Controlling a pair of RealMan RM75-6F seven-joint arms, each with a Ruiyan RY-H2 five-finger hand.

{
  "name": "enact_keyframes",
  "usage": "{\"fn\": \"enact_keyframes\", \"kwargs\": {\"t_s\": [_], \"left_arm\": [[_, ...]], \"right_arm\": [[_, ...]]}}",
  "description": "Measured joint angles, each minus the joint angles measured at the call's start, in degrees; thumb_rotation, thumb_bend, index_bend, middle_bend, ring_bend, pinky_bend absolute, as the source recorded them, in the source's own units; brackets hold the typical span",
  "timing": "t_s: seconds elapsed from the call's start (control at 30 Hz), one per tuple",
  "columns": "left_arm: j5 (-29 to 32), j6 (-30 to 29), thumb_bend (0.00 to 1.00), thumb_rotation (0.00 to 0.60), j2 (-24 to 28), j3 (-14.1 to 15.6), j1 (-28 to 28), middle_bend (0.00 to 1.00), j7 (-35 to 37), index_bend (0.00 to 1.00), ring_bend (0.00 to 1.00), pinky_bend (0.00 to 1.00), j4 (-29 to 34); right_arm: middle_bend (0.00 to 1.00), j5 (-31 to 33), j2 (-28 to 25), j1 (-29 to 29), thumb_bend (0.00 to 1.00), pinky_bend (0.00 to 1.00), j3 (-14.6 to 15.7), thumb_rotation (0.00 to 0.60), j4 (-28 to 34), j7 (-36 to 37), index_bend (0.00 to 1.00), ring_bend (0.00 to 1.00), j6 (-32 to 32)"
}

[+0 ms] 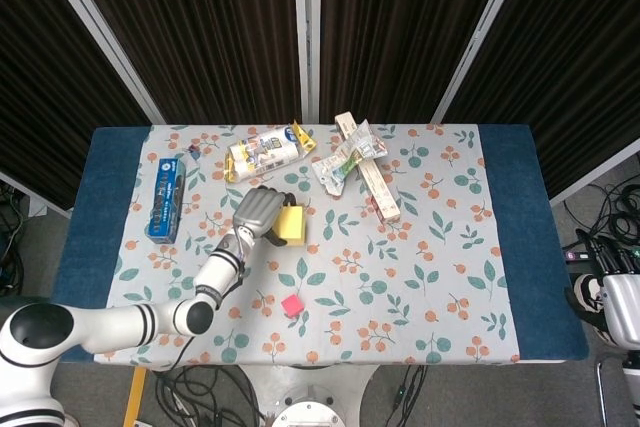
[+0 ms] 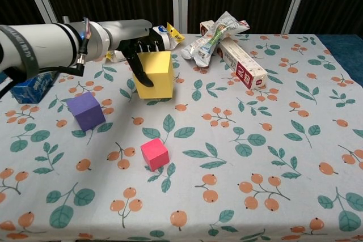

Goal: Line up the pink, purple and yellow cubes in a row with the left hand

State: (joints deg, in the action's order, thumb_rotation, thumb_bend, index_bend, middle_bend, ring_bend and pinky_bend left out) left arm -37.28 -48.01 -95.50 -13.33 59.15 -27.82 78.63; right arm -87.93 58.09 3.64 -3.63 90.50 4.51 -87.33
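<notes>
My left hand (image 2: pixel 138 51) is gripping the yellow cube (image 2: pixel 154 75) — fingers (image 2: pixel 136 69) behind its back face, thumb across its front. The cube is sitting slightly tilted, just in front of the snack packet (image 2: pixel 160 37). The purple cube (image 2: pixel 85 111) is lying near-left on the table (image 2: pixel 255 140), the pink cube (image 2: pixel 155 153) nearer the front — both apart from the yellow one. My left arm is reaching in from the left, palm down. My right hand (image 1: pixel 612 297) is resting off the table's right edge; can't tell its state.
</notes>
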Motion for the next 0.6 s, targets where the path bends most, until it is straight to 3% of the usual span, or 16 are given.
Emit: {"fn": "enact_keyframes", "kwargs": {"t_s": [0.17,0.23,0.37,0.6], "left_arm": [[0.4,-1.2,0.11,0.6,0.5,3.2,-0.3,0.45,-3.6,0.43,0.32,0.26,1.3],[1.0,-0.8,0.11,0.6,0.4,3.5,-0.2,0.38,-4.0,0.37,0.28,0.26,1.2],[2.7,-0.5,0.09,0.6,1.0,3.8,0.0,0.15,-4.7,0.18,0.15,0.25,2.3],[-0.2,-4.4,0.09,0.6,4.4,4.2,-1.7,0.12,-4.1,0.15,0.13,0.24,8.8]], "right_arm": [[0.17,-0.2,0.0,-0.5,0.24,0.22,0.2,0.6,0.2,0.1,0.07,0.13,-0.6],[0.17,-0.3,0.0,-0.7,0.24,0.22,0.3,0.6,0.2,0.0,0.07,0.13,-0.9],[0.17,-0.3,-0.2,-1.1,0.24,0.22,0.3,0.6,0.4,0.0,0.06,0.13,-1.4],[0.17,-0.5,-0.2,-1.2,0.24,0.22,0.2,0.6,0.4,0.1,0.06,0.13,-1.8]]}}
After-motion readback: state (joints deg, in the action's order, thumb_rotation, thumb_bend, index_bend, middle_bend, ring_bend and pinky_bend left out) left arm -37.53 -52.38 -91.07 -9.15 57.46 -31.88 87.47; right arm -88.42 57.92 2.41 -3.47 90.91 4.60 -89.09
